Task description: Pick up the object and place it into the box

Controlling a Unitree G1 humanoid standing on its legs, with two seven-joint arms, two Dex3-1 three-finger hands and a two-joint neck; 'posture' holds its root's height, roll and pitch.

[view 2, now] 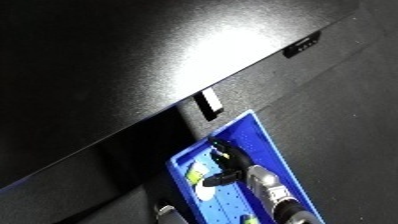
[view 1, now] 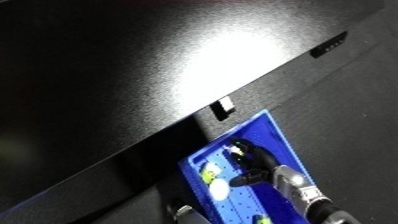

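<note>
Object: a small pale, yellow-green item lies inside the blue plastic bin, near the fingertips of the right hand; its exact shape I cannot tell.
Other items in bin: one more small yellowish piece is just beside it, and another shows near the lower edge; which of them is the task's thing is not sure.
Bin: the blue plastic bin with a perforated floor stands below the edge of the glossy black tabletop, at a lower level.
Right hand: the black right hand on its silver forearm reaches down into the bin; the fingers are curled, one part points at the pale item, but whether they pinch it or only hang over it, I cannot tell.
Left hand: only a small grey part of it is visible at the lower edge.
Tabletop: no loose object is visible on it, only a bright reflection of light.
Progress: by my judgement the task is near its end, because the hand and the pale item are both already inside the bin.
What is left: probably to let go of the item, if it is held, and to lift the hand out of the bin.
</note>
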